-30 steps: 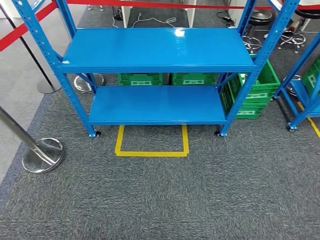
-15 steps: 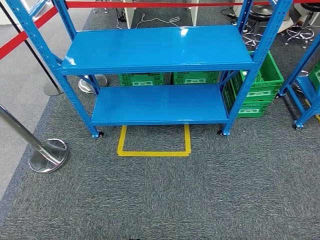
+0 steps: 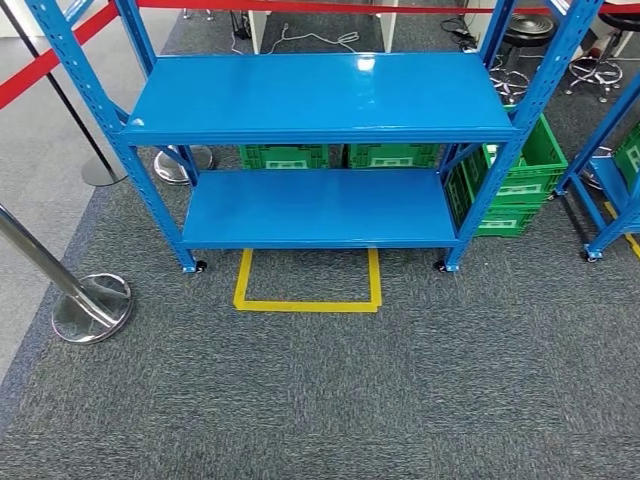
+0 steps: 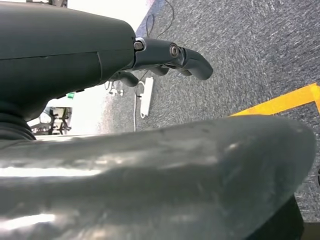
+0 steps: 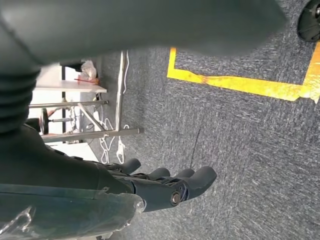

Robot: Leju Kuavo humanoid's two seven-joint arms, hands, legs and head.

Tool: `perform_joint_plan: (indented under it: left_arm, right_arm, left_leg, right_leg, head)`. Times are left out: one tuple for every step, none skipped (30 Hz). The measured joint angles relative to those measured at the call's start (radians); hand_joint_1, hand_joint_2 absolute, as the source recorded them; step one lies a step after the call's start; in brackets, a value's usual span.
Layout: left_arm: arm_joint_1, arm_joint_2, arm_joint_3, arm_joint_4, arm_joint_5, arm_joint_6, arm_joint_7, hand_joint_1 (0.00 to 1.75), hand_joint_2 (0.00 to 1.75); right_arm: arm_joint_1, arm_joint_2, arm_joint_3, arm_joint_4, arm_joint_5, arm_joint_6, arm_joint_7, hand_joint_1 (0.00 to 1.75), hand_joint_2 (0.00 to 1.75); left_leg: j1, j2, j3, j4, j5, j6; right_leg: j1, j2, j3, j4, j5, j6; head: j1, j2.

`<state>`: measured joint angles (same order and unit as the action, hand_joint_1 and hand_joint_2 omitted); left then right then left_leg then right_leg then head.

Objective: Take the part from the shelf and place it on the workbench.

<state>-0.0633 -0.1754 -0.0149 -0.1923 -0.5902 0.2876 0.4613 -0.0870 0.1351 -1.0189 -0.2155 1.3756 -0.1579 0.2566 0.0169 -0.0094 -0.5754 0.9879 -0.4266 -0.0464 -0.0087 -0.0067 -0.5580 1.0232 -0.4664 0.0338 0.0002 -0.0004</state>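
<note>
From the head view, a blue shelf [image 3: 317,100] with two bare tiers stands on grey carpet [image 3: 340,390], a yellow tape outline [image 3: 306,290] on the floor before it, green crates [image 3: 521,175] behind and a chrome stanchion [image 3: 87,305] nearby; where the part lies cannot be told. At the left wrist, the left hand [image 4: 166,55] hangs with fingers extended, holding nothing. At the right wrist, the right hand [image 5: 170,185] likewise hangs empty, fingers extended above the carpet.

A blue shelf [image 3: 317,100] fills the upper middle of the frame, with green crates [image 3: 521,175] behind it toward the right. A yellow tape outline [image 3: 306,300] marks the grey carpet [image 3: 340,400] at centre. A chrome stanchion base [image 3: 92,307] sits at left.
</note>
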Motion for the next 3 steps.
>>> perform_joint_plan:
  left_arm:
    - [0.000, 0.000, 0.000, 0.000, 0.000, 0.000, 0.000, 0.00, 0.00]
    - [0.000, 0.001, 0.000, 0.000, -0.001, 0.000, 0.000, 0.00, 0.00]
    - [0.000, 0.001, 0.000, 0.000, -0.002, 0.000, 0.000, 0.00, 0.00]
  right_arm:
    - [0.000, 0.000, 0.000, 0.000, 0.001, 0.000, 0.001, 0.00, 0.00]
    - [0.000, 0.001, 0.000, 0.000, 0.002, 0.000, 0.002, 0.00, 0.00]
    - [0.000, 0.002, 0.000, 0.000, 0.003, 0.000, 0.002, 0.00, 0.00]
  left_leg:
    - [0.000, 0.000, 0.000, 0.000, 0.000, 0.000]
    - [-0.001, 0.000, 0.000, 0.000, 0.000, 0.000]
    - [-0.001, 0.000, 0.000, 0.000, 0.000, 0.000]
  right_leg:
    - [0.000, 0.000, 0.000, 0.000, 0.000, 0.000]
    - [-0.001, 0.000, 0.000, 0.000, 0.000, 0.000]
    - [-0.001, 0.000, 0.000, 0.000, 0.000, 0.001]
  head:
    - [0.000, 0.000]
    - [0.000, 0.000]
    - [0.000, 0.000]
